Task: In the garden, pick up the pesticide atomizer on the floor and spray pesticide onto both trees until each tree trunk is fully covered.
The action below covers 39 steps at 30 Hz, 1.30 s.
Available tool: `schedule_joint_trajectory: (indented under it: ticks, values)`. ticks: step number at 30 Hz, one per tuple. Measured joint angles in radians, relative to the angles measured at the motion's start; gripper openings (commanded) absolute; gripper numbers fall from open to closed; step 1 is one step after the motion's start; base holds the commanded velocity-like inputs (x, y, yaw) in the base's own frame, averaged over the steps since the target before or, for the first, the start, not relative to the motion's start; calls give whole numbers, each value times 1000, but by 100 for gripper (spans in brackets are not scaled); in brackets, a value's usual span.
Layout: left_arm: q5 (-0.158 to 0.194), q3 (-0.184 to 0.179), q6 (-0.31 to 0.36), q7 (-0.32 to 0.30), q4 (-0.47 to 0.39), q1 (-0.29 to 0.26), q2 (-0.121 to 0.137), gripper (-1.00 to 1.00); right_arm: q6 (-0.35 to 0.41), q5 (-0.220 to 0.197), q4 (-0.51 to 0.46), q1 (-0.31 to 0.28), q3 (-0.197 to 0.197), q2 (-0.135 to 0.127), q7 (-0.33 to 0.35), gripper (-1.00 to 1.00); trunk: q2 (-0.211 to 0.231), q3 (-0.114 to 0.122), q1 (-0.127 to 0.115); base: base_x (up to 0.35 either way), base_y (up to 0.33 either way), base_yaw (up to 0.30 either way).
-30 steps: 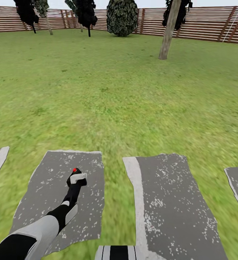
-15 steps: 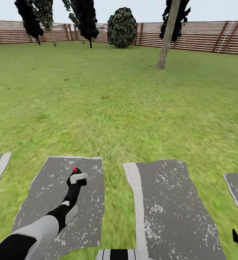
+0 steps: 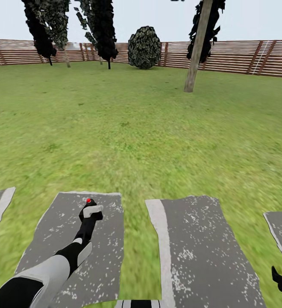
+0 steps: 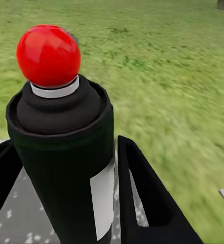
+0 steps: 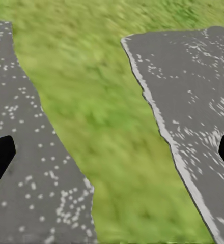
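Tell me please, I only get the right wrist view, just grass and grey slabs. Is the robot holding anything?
Observer: Yes. The left hand is shut on the pesticide atomizer, a black bottle with a red knob on top.
Operator: Are there any trees to spray nearby?
Observer: In the head view, a bare grey-brown tree trunk stands far ahead on the lawn, right of centre, in front of the wooden fence.

Garden (fenced) [image 3: 243, 57], lawn [image 3: 136, 128], trees [image 3: 194, 55]
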Motion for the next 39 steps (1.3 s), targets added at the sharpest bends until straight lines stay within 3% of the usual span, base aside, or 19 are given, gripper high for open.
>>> schedule_joint_trajectory:
  ticks: [2, 4, 7, 11, 20, 23, 25, 31, 35, 39]
  values:
    - [0, 1, 0, 0, 0, 0, 0, -100, 1, 9, 0, 0, 18, 37, 0, 100, 0, 8, -1, 0, 0, 0]
    - [0, 1, 0, 0, 0, 0, 0, -100, 0, 50, 1, 0, 49, 72, 1, 100, 1, 15, -2, 0, 0, 0]
    - [0, 2, 0, 1, 1, 0, 0, -100, 0, 154, -2, 0, 82, 122, 0, 100, 2, 27, -3, 0, 0, 0]
    - [0, 3, 0, 1, 2, 0, 0, -100, 1, 212, -33, -23, 94, 159, 0, 100, 3, 43, -5, 0, 0, 0]
    - [0, 5, 0, 1, 6, 0, -1, -100, 17, 241, -68, -91, 101, 182, 14, 100, 5, 77, -9, 0, 0, 0]
    - [-1, 6, 1, 1, 8, 0, -3, -100, 64, 247, -69, -107, 103, 212, 95, 100, 5, 89, -10, 0, 0, 0]
    - [-1, 8, 1, 1, 8, 0, -3, -100, 71, 248, -67, -109, 107, 224, 111, 100, 6, 97, -11, 0, 0, 0]
    - [-1, 8, 1, -1, 11, 0, -1, -100, 76, 249, -49, -110, 269, 248, 124, 100, 7, 120, -14, 0, 0, 0]
    - [-1, 7, 2, -1, 46, 0, -2, -100, 76, 249, -44, -111, 309, 254, 125, 100, 8, 135, -16, 0, 0, 0]
    - [-1, 5, 2, -2, 60, 0, -4, -100, 75, 248, -31, -111, 320, 256, 124, 100, 9, 151, -18, 0, 0, 0]
